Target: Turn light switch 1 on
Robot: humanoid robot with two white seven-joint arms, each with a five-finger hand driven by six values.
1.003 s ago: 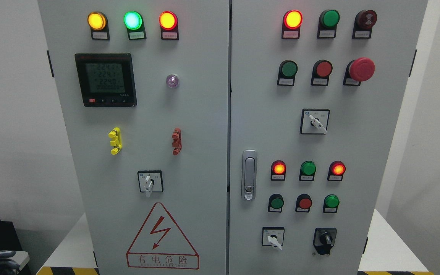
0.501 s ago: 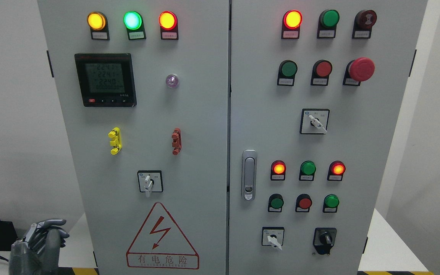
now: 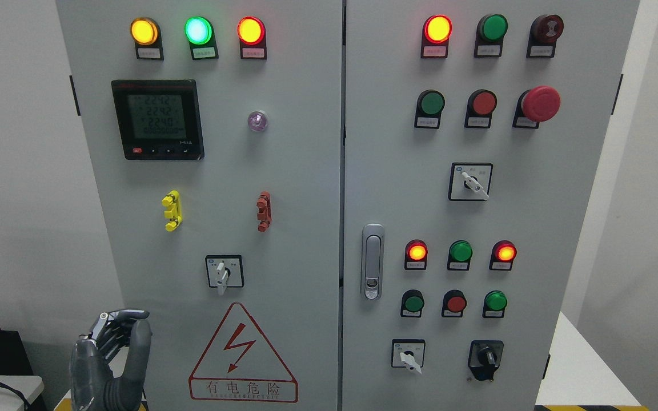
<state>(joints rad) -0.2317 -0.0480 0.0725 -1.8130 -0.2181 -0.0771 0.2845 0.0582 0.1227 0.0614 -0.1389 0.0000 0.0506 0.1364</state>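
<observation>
A grey electrical cabinet [image 3: 306, 171] with two doors fills the head view. On its left door a white-handled rotary switch [image 3: 224, 272] sits above a red warning triangle [image 3: 242, 357], its handle pointing down. My left hand [image 3: 116, 342] rises from the lower left corner in front of the left door's lower edge, left of and below that switch and apart from it. Its fingers [image 3: 113, 321] are loosely bent with the thumb upright, and it holds nothing. The right arm is out of view.
The left door carries three lit lamps [image 3: 197, 30], a digital meter [image 3: 157, 119], a yellow clip [image 3: 172, 210] and a red clip [image 3: 264, 211]. The right door has a latch handle [image 3: 372, 261], several lamps and buttons, a red emergency stop [image 3: 540, 103] and rotary switches [image 3: 469, 182].
My left hand has come up from the bottom left corner and moved right, toward the left door. Nothing on the panel has changed.
</observation>
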